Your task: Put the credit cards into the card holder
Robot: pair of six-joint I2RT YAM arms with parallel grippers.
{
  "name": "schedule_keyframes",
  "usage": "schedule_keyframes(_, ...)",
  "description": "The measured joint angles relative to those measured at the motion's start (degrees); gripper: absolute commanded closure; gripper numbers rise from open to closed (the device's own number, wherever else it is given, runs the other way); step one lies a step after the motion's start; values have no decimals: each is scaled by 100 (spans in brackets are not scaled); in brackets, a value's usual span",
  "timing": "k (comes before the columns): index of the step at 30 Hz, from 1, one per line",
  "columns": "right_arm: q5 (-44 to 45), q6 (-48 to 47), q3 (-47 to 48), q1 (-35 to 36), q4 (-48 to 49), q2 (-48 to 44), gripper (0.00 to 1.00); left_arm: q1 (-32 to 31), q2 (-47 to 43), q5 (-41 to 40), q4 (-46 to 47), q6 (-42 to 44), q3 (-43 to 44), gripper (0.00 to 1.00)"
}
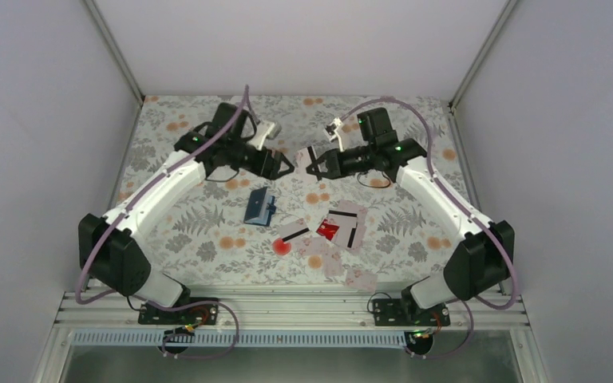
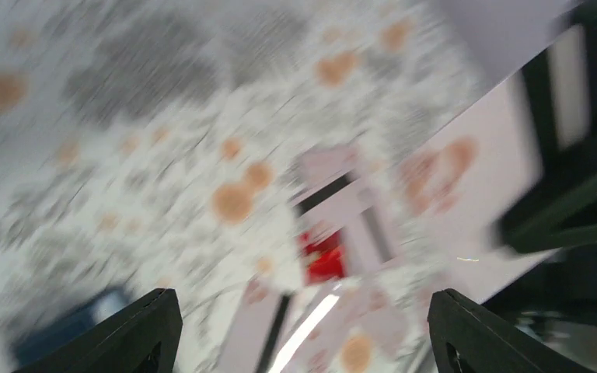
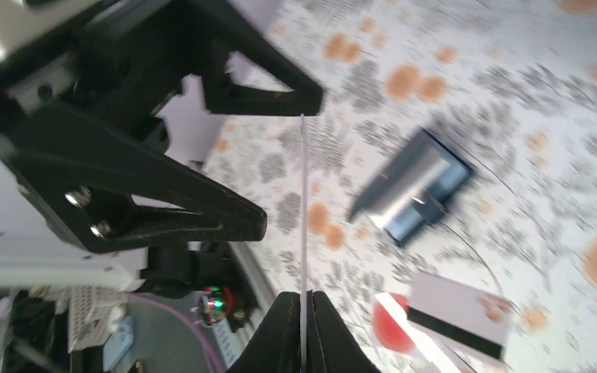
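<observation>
"The cover on the table [image 1: 207, 231] looks like matt printed cloth."

"Yes. The credit cards [image 1: 331, 230] are smooth plastic with a slight gloss, the card holder [image 1: 260, 207] has shiny clear pockets, and the fingers of the right gripper [image 3: 303, 303] look matt black plastic."

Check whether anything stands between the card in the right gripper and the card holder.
Only the open left gripper, close beside that card in the shut right gripper; nothing else visible lies toward the card holder.
</observation>
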Motion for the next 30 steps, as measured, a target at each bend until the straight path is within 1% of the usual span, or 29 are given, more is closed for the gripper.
schedule_keyframes(1, 199, 74, -79, 2, -50, 33, 96, -46, 7, -310, -68, 22, -151, 18)
schedule_keyframes(2, 402, 146, -168, 2, -87, 76, 96, -127, 26, -752, -160, 44, -332, 15)
schedule_keyframes(4, 787, 299, -315, 7, -170, 175, 96, -363, 105, -1585, -361, 46, -588, 2)
schedule_keyframes(5, 984, 382, -378, 11, -216, 234, 96, -533, 170, -2050, -479, 22, -664, 0)
schedule_keyframes(8, 1467, 612, -459, 13, -345, 411, 96, -966, 446, -3285, -684, -96, -804, 0)
schedule_keyframes(11, 1794, 802, -474, 35, -422, 568, 96, -1172, 835, -4175, -737, -221, -903, 0)
schedule_keyframes(14, 1967, 916, -498, 44, -472, 643, 96, -1320, 1285, -4857, -772, -356, -955, 0)
schedule_keyframes(17, 2070, 977, -505, 48, -522, 647, 96, -1471, 1707, -5388, -796, -516, -953, 0)
schedule_keyframes(20, 2157, 997, -505, 50, -564, 647, 96, -1541, 1908, -5705, -811, -614, -953, 0)
schedule_keyframes(30, 2227, 994, -503, 50, -688, 680, 96, -1547, 1943, -6218, -807, -809, -953, 0)
